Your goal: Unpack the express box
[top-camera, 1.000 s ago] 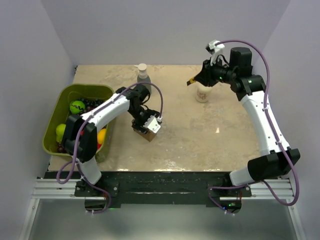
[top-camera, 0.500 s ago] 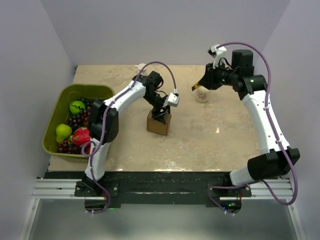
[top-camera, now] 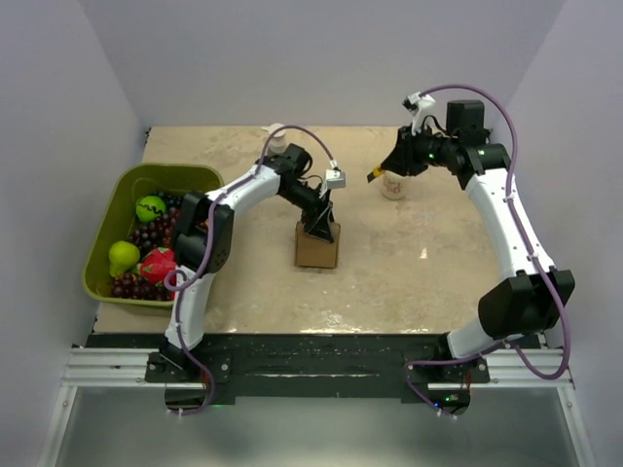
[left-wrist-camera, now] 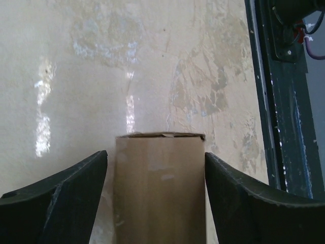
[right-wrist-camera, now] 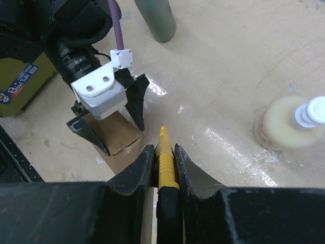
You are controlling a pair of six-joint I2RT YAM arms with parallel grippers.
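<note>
Express box (top-camera: 317, 245) stood upright mid-surface (top-camera: 389, 263), left pincer (left-wrist-camera: 156, 157) spread wide astride its sides, apparently letting go of it, while right pincer (right-wrist-camera: 163, 148), clamped on a yellow cutter (right-wrist-camera: 164, 140), hovered well apart, likely for slitting the seal.

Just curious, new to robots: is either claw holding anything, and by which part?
The right gripper pinches a yellow tool by its shaft, tip sticking out. The left gripper straddles the express box, jaws open, holding nothing.
</note>
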